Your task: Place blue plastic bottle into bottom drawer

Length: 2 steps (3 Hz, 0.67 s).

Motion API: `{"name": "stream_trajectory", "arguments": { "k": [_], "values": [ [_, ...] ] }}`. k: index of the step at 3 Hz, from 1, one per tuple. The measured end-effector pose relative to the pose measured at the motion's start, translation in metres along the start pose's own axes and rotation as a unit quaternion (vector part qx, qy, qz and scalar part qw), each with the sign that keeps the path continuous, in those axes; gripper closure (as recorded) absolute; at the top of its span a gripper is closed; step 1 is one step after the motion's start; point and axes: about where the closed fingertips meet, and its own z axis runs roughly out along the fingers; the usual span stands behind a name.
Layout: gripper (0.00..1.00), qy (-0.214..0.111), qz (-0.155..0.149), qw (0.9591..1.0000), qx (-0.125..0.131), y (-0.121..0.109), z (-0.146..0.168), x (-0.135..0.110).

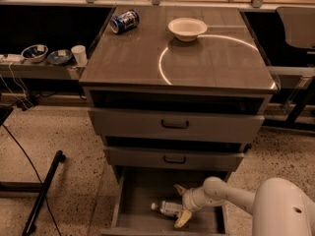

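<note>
Open bottom drawer (129, 206) of a grey three-drawer cabinet, seen from above and in front. The blue plastic bottle (168, 208) lies on its side on the drawer's flat floor, right of centre and towards the front edge. Its white cap points to the left. The body is clear with a faint bluish cast, and a pale label wraps its middle; the print on the label cannot be read.

The gripper (181, 204) is down inside the drawer at the bottle's base end. Its two yellowish fingers are spread wide, one (180, 189) behind the bottle and the other (183, 218) in front of it, so the bottle's right end sits between them. Whether either finger touches the bottle cannot be told. The white arm (227, 194) reaches in from the lower right, where the robot's rounded body (284, 208) fills the corner.

The middle drawer (173, 159) and the top drawer (175, 125), each with a dark handle, stand slightly pulled out. On the cabinet top (206, 63) are a crushed blue-and-white can (124, 21) at the rear left and a white bowl (187, 28) at the rear centre, well apart.
</note>
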Motion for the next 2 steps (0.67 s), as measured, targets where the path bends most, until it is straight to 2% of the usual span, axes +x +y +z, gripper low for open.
{"name": "stream_trajectory", "arguments": {
  "k": [1,2],
  "values": [
    [0.0,-0.017,-0.02,0.9996,-0.005,0.005,-0.005,-0.008],
    [0.0,-0.048,-0.065,0.9967,0.008,0.015,-0.032,-0.022]
  ]
}}
